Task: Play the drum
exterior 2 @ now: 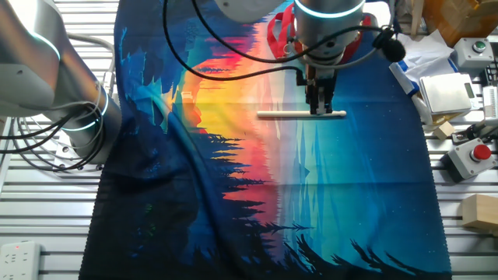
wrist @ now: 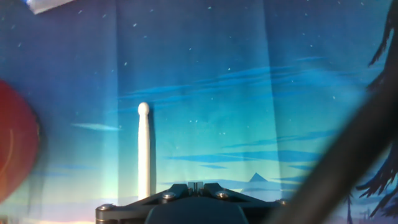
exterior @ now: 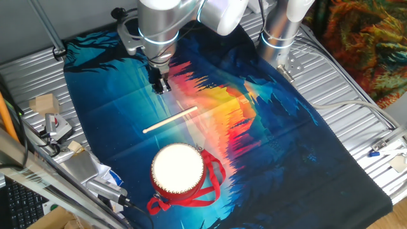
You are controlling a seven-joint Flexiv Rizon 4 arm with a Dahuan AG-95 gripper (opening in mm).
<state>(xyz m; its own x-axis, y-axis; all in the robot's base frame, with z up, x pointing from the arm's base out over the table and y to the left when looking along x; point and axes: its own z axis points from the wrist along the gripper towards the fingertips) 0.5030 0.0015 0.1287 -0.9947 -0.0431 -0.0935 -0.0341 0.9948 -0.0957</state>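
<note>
The drum point(exterior: 178, 168), with a white round head, red sides and red ribbon straps, sits on the colourful cloth near the front. In the other fixed view only parts of it point(exterior 2: 276, 35) show behind the arm; in the hand view it is a red blur point(wrist: 12, 149) at the left edge. A thin pale wooden stick point(exterior: 170, 120) lies flat on the cloth point(exterior 2: 302, 115) and points away in the hand view point(wrist: 144, 152). My gripper point(exterior: 160, 86) hangs above the cloth just beyond the stick point(exterior 2: 320, 107). Its fingers are pressed together with nothing between them point(wrist: 196, 185).
A second arm base point(exterior: 280, 32) stands at the back of the cloth. Wooden blocks point(exterior: 44, 103), tools and cables lie along the left rail. A red-button box point(exterior 2: 471, 155), grey boxes point(exterior 2: 445, 92) and a wooden block point(exterior 2: 478, 211) sit beside the cloth.
</note>
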